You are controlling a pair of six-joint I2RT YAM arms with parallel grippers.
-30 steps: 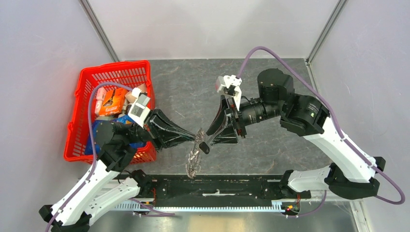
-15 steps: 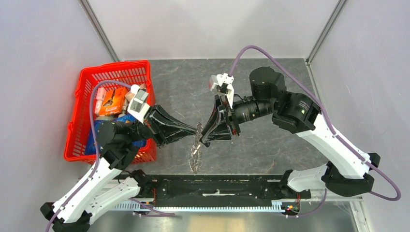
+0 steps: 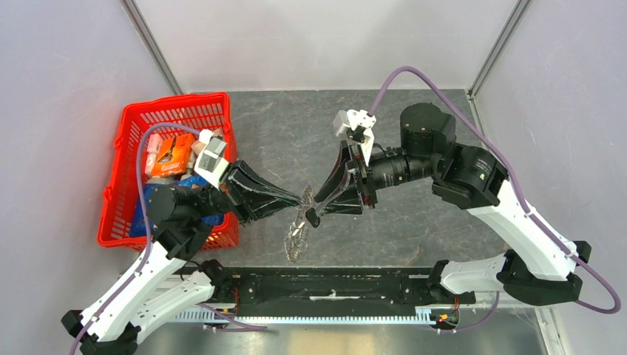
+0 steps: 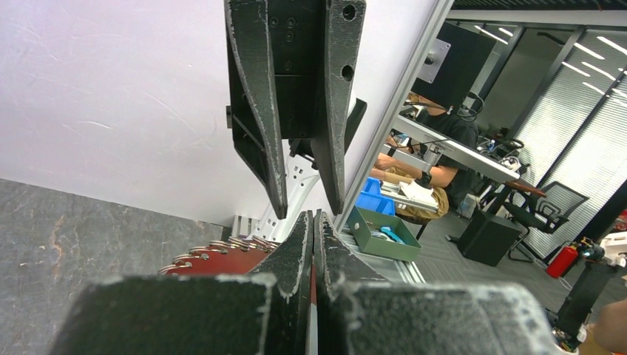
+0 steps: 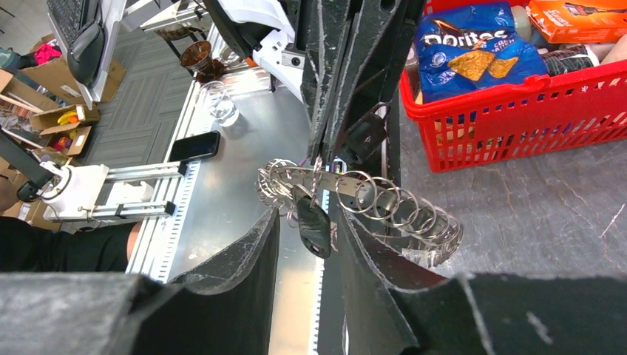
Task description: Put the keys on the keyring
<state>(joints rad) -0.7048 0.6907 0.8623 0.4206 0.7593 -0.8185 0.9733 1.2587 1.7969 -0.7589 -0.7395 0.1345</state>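
Your left gripper (image 3: 302,198) pinches the keyring (image 5: 384,203) tight. Your right gripper (image 5: 304,216) stands half-spread around the black key (image 5: 316,231). Snack packs (image 3: 171,151) fill the red basket (image 3: 174,98).

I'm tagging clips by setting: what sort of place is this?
Probably a robotics lab cell in an open office: white panels on metal posts enclose the table, and beyond them a person sits at a desk near an office chair.
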